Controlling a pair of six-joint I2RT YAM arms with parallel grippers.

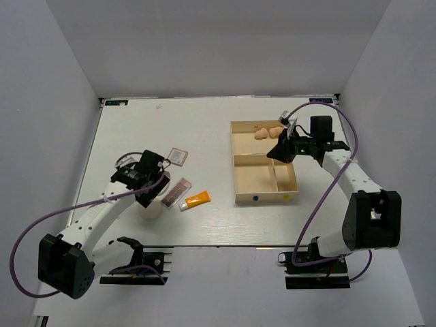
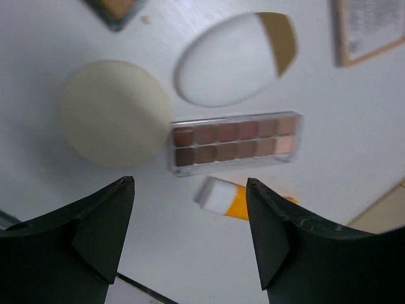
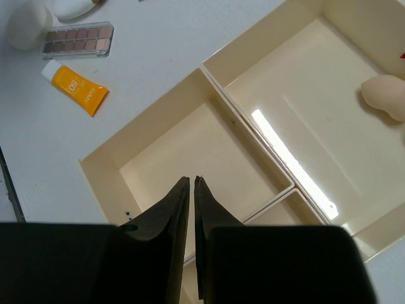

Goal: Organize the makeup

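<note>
White shells and black joint housings are noted on the left arm (image 1: 102, 208) and right arm (image 1: 347, 174). Purple cables (image 1: 320, 201) are looped alongside. Dark wedge-shaped fingers (image 2: 95, 234) are fitted.

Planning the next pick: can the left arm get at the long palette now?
Probably yes: the left gripper hangs open near the palette, whose top is uncovered, though the round puff and tube lie close beside it.

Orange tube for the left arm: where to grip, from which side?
Grip the orange tube across its orange body, mid-length, coming straight down. It lies flat with bare table along both long sides, so the open left gripper can set its fingers either side. Skip the white cap end: it sits close to the palette.
</note>
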